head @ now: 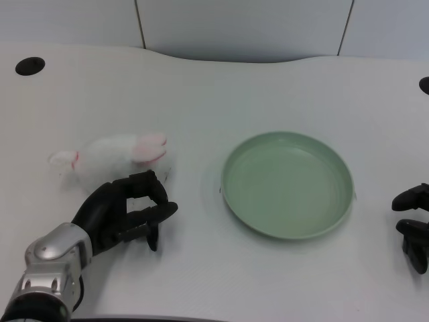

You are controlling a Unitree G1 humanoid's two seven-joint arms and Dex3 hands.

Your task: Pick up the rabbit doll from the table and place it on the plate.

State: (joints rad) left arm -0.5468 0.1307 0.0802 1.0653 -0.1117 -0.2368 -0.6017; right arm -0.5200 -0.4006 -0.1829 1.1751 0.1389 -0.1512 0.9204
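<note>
Your rabbit doll [114, 155], a fluffy white plush with soft pink ears, lies on its side on the smooth white table [201, 94], well left of the plate [288, 184]. Just in front of it, your left hand [124, 211] has its glossy black fingers curled inward, gripping nothing, fingertips close to the fur. The plate is a shallow, round, pale green dish with a raised rim.

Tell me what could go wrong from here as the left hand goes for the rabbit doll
The left hand sits just in front of the rabbit doll with fingers curled and nothing in them, so it might nudge the soft doll away rather than grasp it. A loose grip on the plush could also let it drop short of the green plate, which lies off to the right.
</note>
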